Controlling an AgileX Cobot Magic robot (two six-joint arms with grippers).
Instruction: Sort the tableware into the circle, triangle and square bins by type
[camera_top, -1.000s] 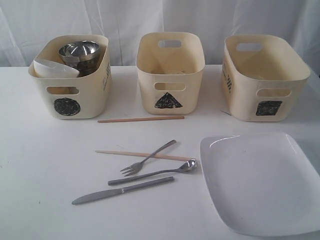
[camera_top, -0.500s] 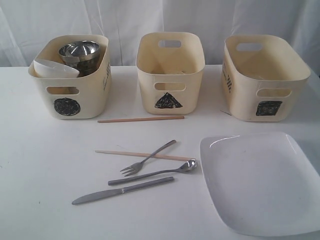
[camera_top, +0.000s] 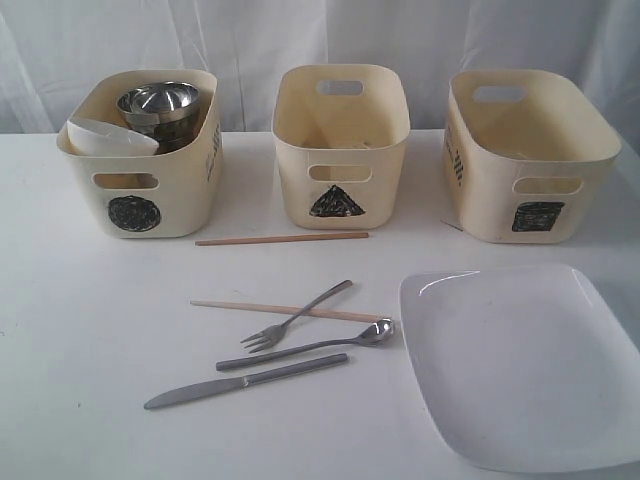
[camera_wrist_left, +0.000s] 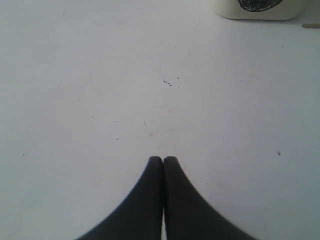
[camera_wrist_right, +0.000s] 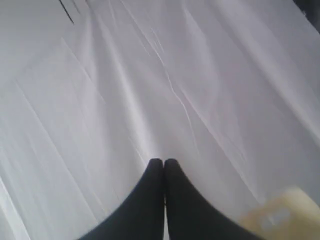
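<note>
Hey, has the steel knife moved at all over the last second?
No. The knife lies where it was, at the same angle, just below the spoon and just as far from the white plate.

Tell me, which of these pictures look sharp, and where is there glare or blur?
Exterior view: soft, even light, glare on the white plate and the steel bowl. Left wrist view: bright, washed-out table, left gripper dark. Right wrist view: cream bin blurred up close.
</note>
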